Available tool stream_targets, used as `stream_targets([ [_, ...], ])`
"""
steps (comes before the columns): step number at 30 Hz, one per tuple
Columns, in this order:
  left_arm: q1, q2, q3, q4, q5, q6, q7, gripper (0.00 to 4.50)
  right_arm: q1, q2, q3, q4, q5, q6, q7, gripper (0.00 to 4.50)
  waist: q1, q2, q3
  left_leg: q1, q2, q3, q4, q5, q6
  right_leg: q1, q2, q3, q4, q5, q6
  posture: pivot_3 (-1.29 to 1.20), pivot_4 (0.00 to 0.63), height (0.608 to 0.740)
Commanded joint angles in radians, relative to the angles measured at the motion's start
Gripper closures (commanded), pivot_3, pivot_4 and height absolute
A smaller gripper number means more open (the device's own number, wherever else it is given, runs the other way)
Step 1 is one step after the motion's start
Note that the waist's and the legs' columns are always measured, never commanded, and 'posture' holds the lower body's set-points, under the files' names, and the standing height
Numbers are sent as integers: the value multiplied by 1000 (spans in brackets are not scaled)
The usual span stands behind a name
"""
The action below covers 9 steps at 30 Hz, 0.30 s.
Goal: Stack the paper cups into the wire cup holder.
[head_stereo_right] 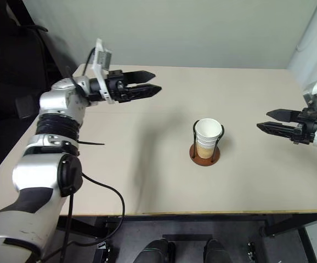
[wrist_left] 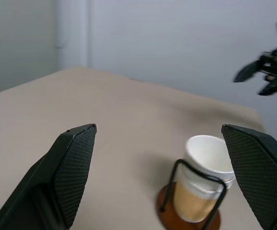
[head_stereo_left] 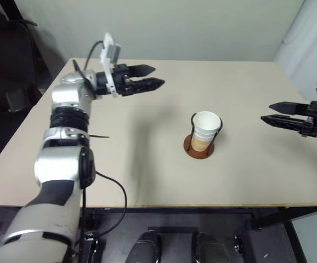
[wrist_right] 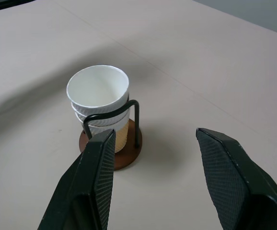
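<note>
Since all three paper cups (head_stereo_left: 206, 130) already sit nested in the wire cup holder (head_stereo_left: 199, 147) mid-table, looks like the job's done, so left gripper (head_stereo_left: 154, 76) and right gripper (head_stereo_left: 271, 113) hang well clear, fingers spread, empty.

No readable text, label, brand, number or sign appears on anything in these views.
</note>
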Motion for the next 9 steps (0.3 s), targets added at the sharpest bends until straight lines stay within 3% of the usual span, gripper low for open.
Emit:
stream_targets([
  [1,-15,46,29,-60,-31,13,31,36,-19,19,9,-25,-7,-22,-11,1841,-3,0,0,0,0,-1,0,0,2,0,-1,1,0,1,-1,0,150,740],
  [9,11,84,21,-76,-36,23,44,36,-17,51,10,-69,-3,-15,-38,1841,4,1,0,-3,-2,-6,0,3,6,0,-2,-1,-1,5,-6,0,150,740],
])
